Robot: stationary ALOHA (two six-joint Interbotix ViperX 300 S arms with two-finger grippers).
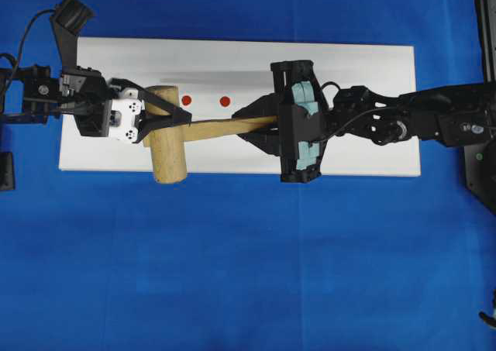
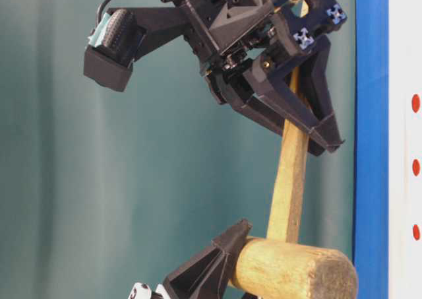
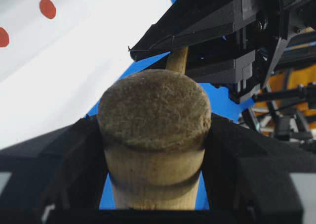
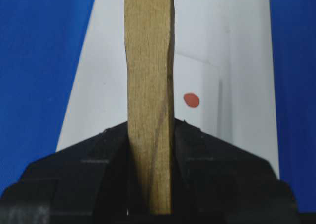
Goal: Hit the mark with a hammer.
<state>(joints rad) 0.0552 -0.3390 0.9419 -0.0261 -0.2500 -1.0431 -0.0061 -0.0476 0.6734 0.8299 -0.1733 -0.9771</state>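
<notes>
The hammer is a pale wooden mallet; its thick head (image 1: pixel 168 146) lies across the left part of the white board (image 1: pixel 372 80). My left gripper (image 1: pixel 172 126) is shut on the head (image 3: pixel 153 115), one black finger (image 3: pixel 59 164) on each side. The flat handle (image 1: pixel 225 126) runs right into my right gripper (image 1: pixel 254 122), which is shut on it (image 4: pixel 148 85). Two red marks (image 1: pixel 187 101) (image 1: pixel 225 101) show on the board just beyond the handle. In the right wrist view one mark (image 4: pixel 191 100) sits to the right of the handle.
The board rests on a blue cloth (image 1: pixel 248 273) that covers the table. In the table-level view three red marks (image 2: pixel 415 167) line the right edge, beside the hammer handle. The right arm (image 1: pixel 418 122) stretches in over the board's right end.
</notes>
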